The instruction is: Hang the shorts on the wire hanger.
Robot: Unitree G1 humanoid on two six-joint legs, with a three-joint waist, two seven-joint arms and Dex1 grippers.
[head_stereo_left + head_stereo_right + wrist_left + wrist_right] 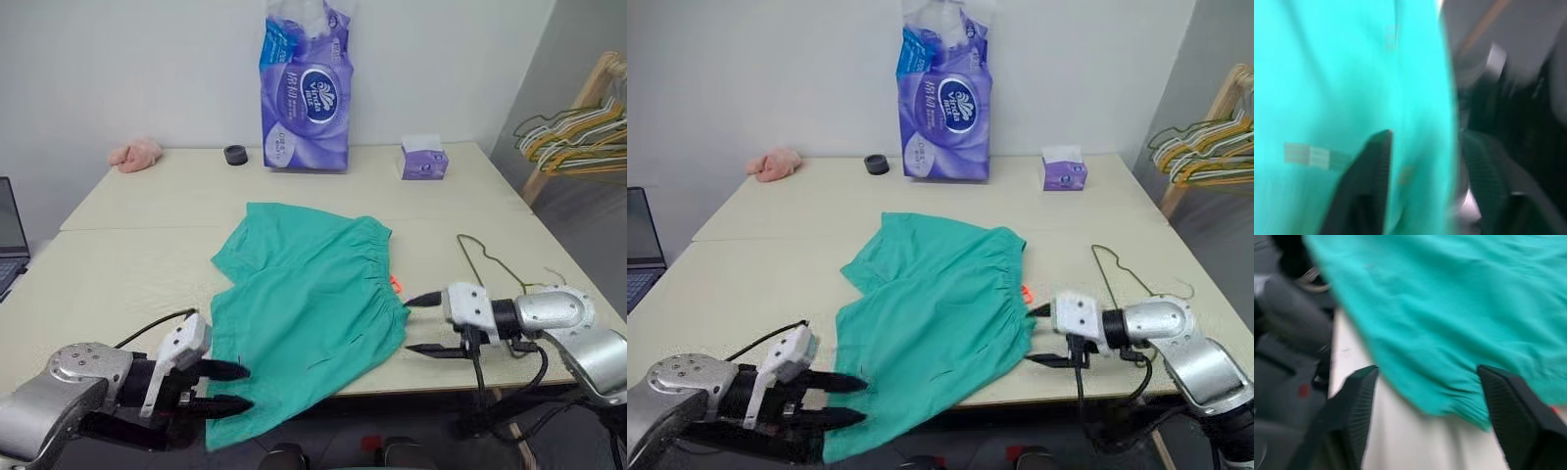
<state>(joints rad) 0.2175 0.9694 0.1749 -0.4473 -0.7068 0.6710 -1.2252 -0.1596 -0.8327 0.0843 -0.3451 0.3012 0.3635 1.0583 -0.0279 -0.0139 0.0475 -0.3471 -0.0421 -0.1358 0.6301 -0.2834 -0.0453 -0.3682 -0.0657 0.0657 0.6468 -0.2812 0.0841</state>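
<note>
The teal-green shorts (313, 294) lie spread flat in the middle of the table, gathered waistband to the right with a small orange tag (396, 285). Their near left corner hangs over the table's front edge. My left gripper (245, 387) is at that hanging corner, open, with the cloth's edge between its fingers (1374, 176). My right gripper (409, 324) stands open at the waistband's near end, fingers (1508, 416) wide apart with the hem just ahead of them. The thin wire hanger (498, 258) lies on the table behind the right gripper.
A tall purple tissue pack (306, 98), a small purple tissue box (424, 159), a black tape roll (235, 155) and a pink cloth (135, 153) sit along the table's back. A laptop (10, 235) is at the left. A wooden rack with bunched hangers (578, 132) stands at the right.
</note>
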